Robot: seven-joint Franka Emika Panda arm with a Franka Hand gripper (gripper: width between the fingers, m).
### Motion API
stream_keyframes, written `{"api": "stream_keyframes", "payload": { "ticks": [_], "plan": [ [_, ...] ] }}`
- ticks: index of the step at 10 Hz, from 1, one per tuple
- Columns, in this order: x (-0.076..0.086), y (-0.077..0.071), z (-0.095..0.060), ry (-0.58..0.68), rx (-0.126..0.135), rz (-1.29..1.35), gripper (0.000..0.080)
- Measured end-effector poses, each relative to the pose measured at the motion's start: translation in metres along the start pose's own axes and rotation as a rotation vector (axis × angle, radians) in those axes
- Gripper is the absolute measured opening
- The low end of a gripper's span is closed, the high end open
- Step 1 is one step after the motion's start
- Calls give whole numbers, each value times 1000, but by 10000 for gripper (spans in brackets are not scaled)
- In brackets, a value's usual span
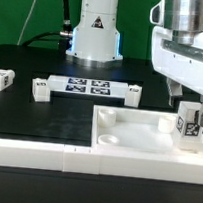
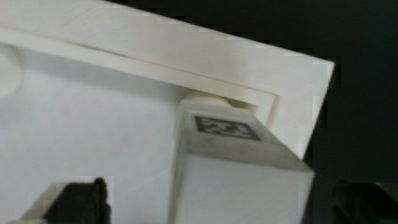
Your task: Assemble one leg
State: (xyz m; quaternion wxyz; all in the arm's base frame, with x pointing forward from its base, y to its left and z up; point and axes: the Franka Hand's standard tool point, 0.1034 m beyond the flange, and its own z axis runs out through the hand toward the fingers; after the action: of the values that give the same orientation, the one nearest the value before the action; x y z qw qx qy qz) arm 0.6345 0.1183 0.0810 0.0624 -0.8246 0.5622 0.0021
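Note:
A leg (image 1: 189,123), a chunky white block with a square tag, stands upright on the near right corner of the large white panel (image 1: 126,137). My gripper (image 1: 188,104) hangs right over it, one dark finger (image 1: 174,91) showing beside the leg's top. In the wrist view the leg (image 2: 235,150) sits at the panel's round corner socket (image 2: 217,100), between my fingers. One finger (image 2: 71,202) stands off from the leg with a bare gap. The other lies close to it in the dark. The gripper (image 2: 214,208) is open around the leg.
Three more legs lie on the black table: one (image 1: 2,78) at the exterior view's far left, one (image 1: 40,88) and one (image 1: 134,92) at the ends of the marker board (image 1: 88,87). The robot base (image 1: 96,34) stands behind. A white ledge (image 1: 44,156) runs along the front.

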Motion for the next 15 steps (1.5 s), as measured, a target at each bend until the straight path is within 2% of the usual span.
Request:
{"api": "stream_keyframes", "payload": {
  "ticks": [2, 7, 11, 13, 14, 15],
  "plan": [
    [-5, 1, 1, -10, -15, -265, 648],
    [-3, 2, 2, -14, -14, -785, 649],
    [-4, 1, 3, 11, -23, -1135, 649],
    [-2, 1, 3, 12, -25, -1168, 381],
    [-2, 1, 3, 12, -25, -1168, 381],
    [-1, 2, 3, 13, -26, -1167, 290]
  ]
}}
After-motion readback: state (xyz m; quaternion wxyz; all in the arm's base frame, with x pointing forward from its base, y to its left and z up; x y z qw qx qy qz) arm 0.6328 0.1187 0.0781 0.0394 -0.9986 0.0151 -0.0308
